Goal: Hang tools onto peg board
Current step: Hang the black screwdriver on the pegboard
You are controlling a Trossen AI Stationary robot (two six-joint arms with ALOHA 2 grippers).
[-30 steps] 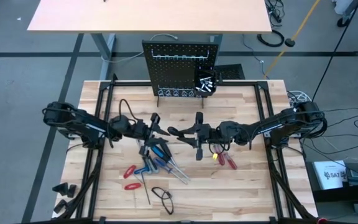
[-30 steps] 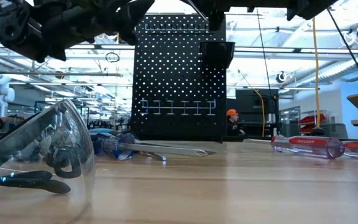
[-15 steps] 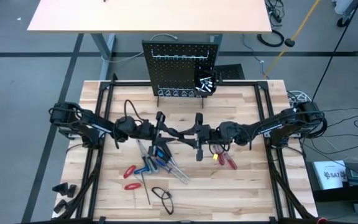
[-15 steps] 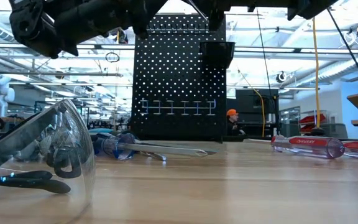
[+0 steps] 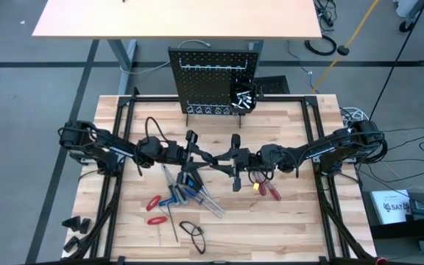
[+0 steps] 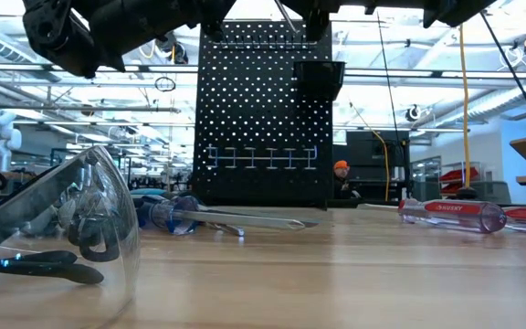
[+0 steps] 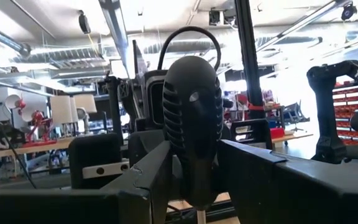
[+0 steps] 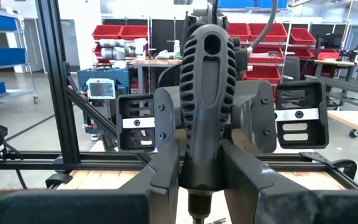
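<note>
Left gripper (image 5: 194, 156) has advanced toward table centre over last second, now meets right gripper (image 5: 225, 160) mid-table; right arm unmoved. Reads as handover of black-handled driver (image 8: 205, 93) between claws.

Both wrist views: ribbed handle sits between own fingers, pressed only by right ones. Right claw narrowly closed on tool, left still part open around it, held above table.

Peg board (image 5: 213, 81) stands at far edge, well apart. Other tools (image 5: 179, 195) lie loose on table below left gripper.
</note>
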